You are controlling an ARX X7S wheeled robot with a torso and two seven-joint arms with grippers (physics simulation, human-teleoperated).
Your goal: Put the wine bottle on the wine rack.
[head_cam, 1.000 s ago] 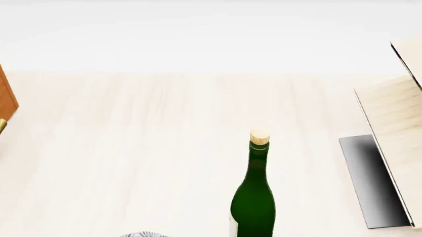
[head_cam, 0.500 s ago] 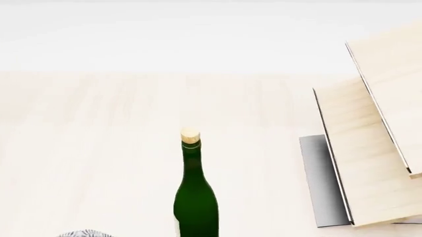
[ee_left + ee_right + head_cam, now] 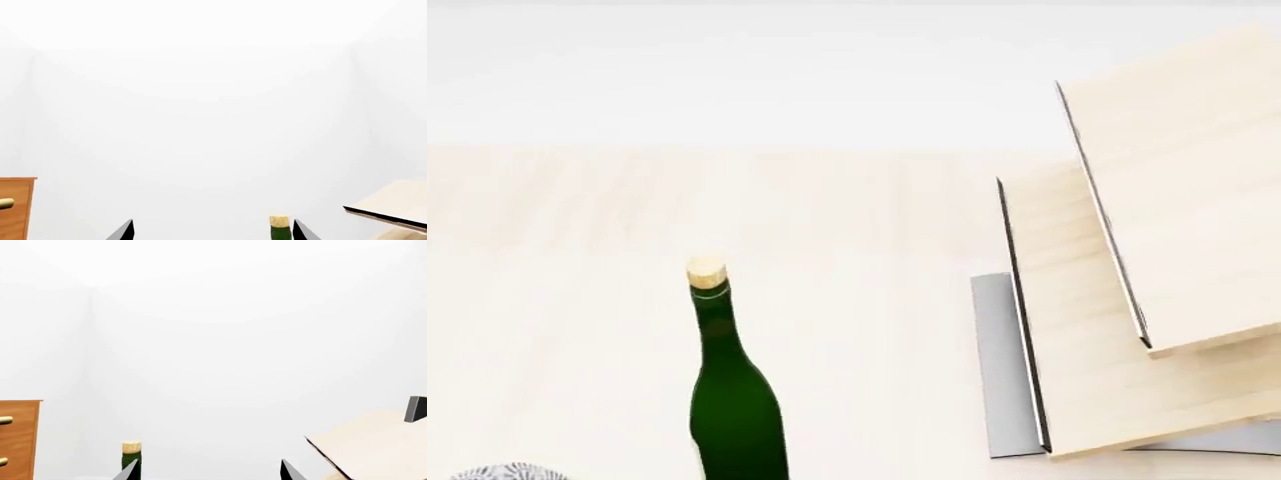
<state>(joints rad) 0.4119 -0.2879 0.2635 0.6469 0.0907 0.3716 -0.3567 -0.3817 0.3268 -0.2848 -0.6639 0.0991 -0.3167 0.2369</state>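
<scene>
The dark green wine bottle [image 3: 737,400] stands upright on the pale wood table [image 3: 868,250], low and left of centre in the head view, cork on top. The wine rack [image 3: 1134,290] of slanted pale boards on a grey base fills the right side. Neither gripper shows in the head view. In the left wrist view the left gripper [image 3: 212,231] is open, only its two tips showing, with the bottle's cork [image 3: 279,223] beyond, near one tip. In the right wrist view the right gripper [image 3: 209,471] is open, the bottle's cork [image 3: 131,447] beyond one tip.
An orange-brown drawer cabinet with brass handles shows at the edge of the left wrist view [image 3: 16,207] and the right wrist view [image 3: 19,437]. A rack board shows in both wrist views [image 3: 367,445]. A grey-white rounded object [image 3: 501,472] peeks in at the head view's bottom left.
The head view has swung to the right: the bottle has shifted left in the picture, the rack has come further in from the right, and the cabinet has left the view.
</scene>
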